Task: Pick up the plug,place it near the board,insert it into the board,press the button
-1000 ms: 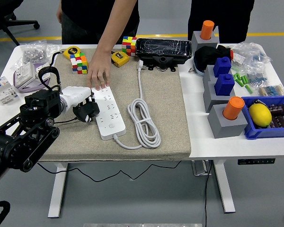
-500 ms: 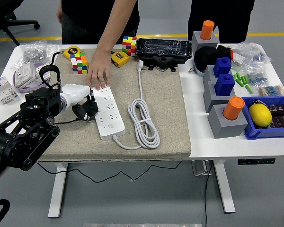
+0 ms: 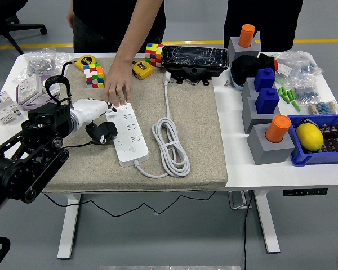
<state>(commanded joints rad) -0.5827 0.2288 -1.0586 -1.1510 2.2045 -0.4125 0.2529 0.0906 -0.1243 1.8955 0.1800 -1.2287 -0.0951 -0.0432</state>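
Plug left in place at the power strip

Over the last second the left hand has pulled slightly toward the left edge, but the black plug has stayed at the strip, the fingers having opened off it: a second ago the plug sat right up against the left side of the white power strip, and now it still sits against that edge. The black arm behind the hand has shifted left and very slightly upward in the same way.
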